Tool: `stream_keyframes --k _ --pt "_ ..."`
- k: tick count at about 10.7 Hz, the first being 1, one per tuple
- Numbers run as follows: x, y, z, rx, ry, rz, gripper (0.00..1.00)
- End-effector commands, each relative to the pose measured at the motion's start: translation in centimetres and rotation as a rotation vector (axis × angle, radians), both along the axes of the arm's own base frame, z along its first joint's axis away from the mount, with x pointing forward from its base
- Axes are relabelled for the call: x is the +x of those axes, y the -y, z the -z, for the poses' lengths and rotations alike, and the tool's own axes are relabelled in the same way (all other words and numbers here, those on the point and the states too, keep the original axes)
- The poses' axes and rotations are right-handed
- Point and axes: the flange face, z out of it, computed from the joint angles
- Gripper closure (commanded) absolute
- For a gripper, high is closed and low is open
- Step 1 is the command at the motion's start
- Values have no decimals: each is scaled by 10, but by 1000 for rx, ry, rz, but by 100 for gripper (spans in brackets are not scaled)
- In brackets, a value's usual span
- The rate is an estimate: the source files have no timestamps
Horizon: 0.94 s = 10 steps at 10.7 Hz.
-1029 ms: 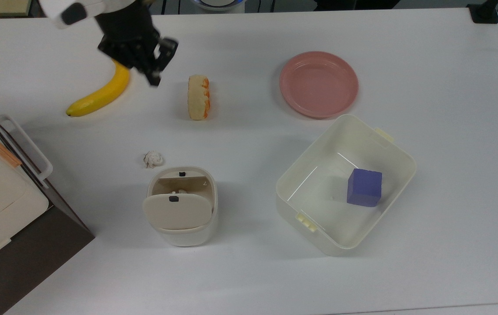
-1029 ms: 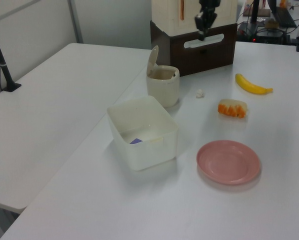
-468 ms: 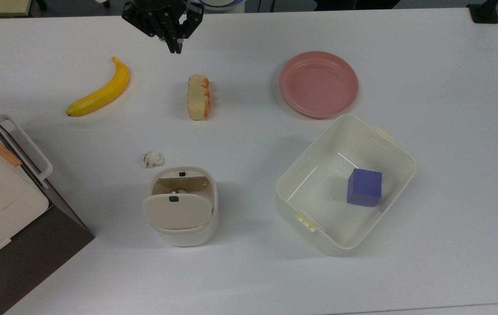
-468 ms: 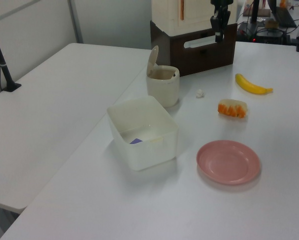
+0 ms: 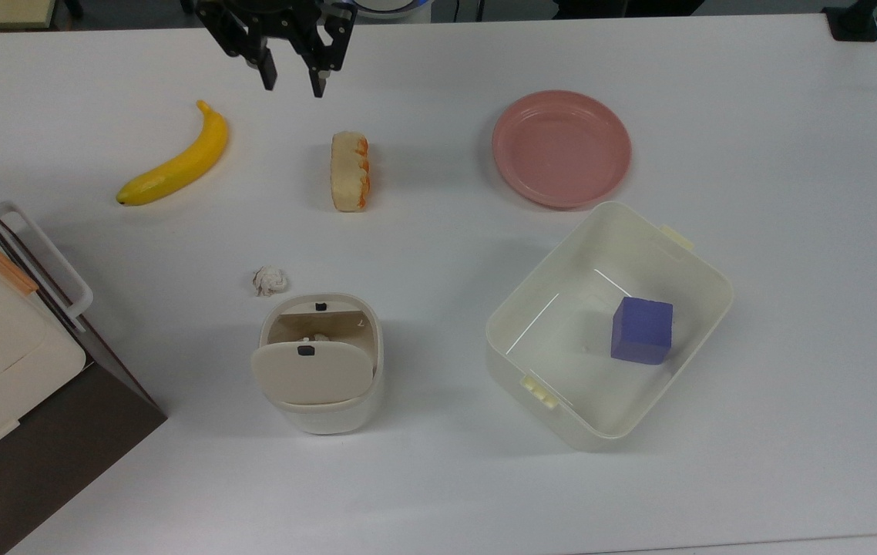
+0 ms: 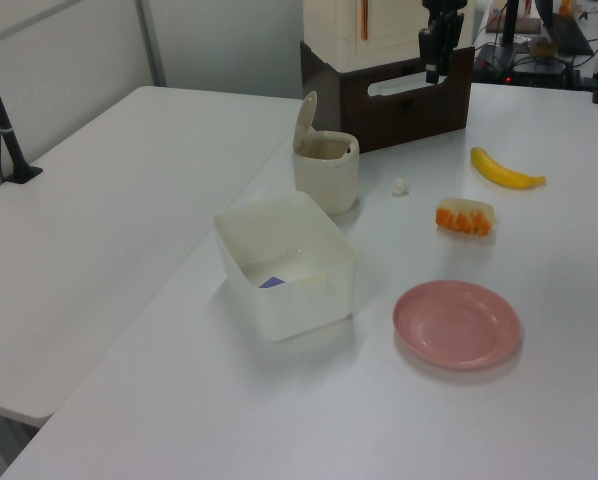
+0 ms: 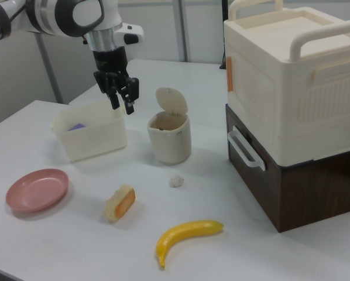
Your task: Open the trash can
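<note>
Gripper [image 5: 294,82] now parked w/ fingers [image 5: 268,79] spread, after closing 5.3 s ago; trash can [image 5: 322,362] lid up — task looks done.

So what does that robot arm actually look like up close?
The arm is glossy white with rounded segments and dark grey joint rings. Its end effector is matte black and boxy, with two short black fingers.

My black two-finger tool [image 5: 293,85] has swung from over the curved yellow banana's [image 5: 174,166] stem end toward twelve o'clock, to the top view's upper edge, and its fingers, together half a second ago, now stand spread apart.
</note>
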Motion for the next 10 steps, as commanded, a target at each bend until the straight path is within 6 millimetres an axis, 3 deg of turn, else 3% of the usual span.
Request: stream_keyframes --k 1,3,10 --pt "-19 0 -10 -10 10 13 0" --pt "-29 4 -10 -3 -8 15 0" --pt "-29 6 -9 0 3 20 0"
